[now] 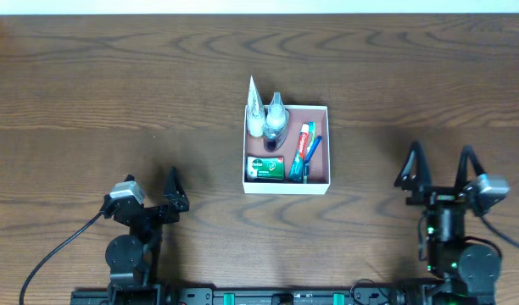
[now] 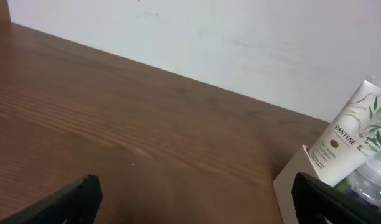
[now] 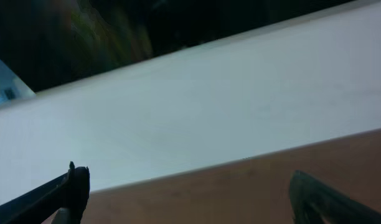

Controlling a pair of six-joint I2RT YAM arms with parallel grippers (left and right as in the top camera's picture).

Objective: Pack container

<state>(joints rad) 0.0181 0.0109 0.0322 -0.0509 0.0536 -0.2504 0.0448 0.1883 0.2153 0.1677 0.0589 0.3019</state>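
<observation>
The container is a shallow square white-walled box with a pinkish-brown floor, at the table's middle. In it stand a white Pantene tube and a clear bottle at the back left. A green box lies at the front left, with a toothpaste tube and a blue toothbrush to its right. The left wrist view shows the container's corner, the tube and the bottle. My left gripper is open and empty, left of the container. My right gripper is open and empty, to its right.
The wooden table runs to a white wall at the back. The right wrist view shows only table edge, the white wall and a dark background above it.
</observation>
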